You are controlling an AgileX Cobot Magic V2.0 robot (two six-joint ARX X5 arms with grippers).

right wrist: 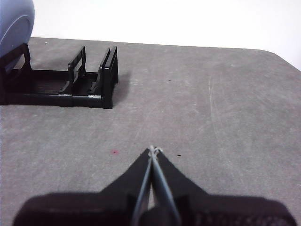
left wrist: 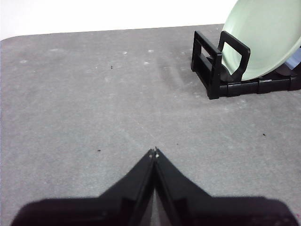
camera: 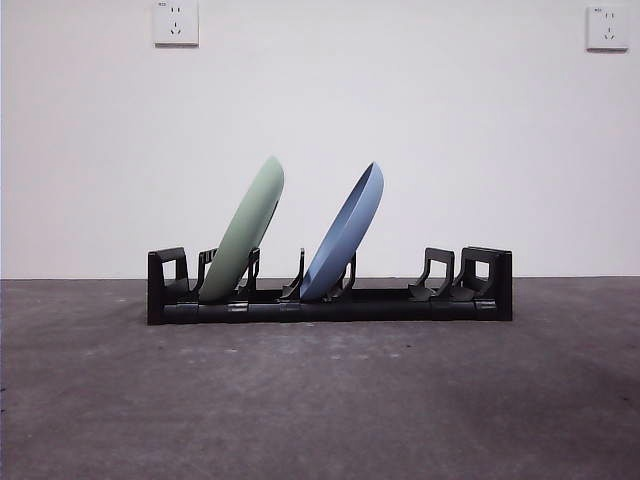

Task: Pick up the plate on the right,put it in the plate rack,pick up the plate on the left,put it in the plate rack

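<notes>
Hovering low over bare grey bench [left wrist: 84,94], the left pincer [left wrist: 155,151] has its two black jaws pressed together tip to tip, holding nothing. In its wrist view the near blocky end of the plate rack [left wrist: 209,70] sits at the upper right of the frame, well apart from the jaws, with the green plate [left wrist: 268,33] leaning in it behind a curved prong.

The right pincer [right wrist: 153,149] is likewise closed and empty, its tips meeting over open bench. In its wrist view the rack's other end stands at the upper left of the frame, again well apart, with a rounded edge of the blue plate [right wrist: 14,23] showing at the top left corner.

In the front view neither arm appears. The long black rack spans the middle of the frame on the bench. Both plates stand in it, tilted with their tops to the right: the green one near the left end, the blue one just left of centre. The right-hand slots hold no plate. Two wall sockets [camera: 176,22] sit in the top corners on the white wall.
</notes>
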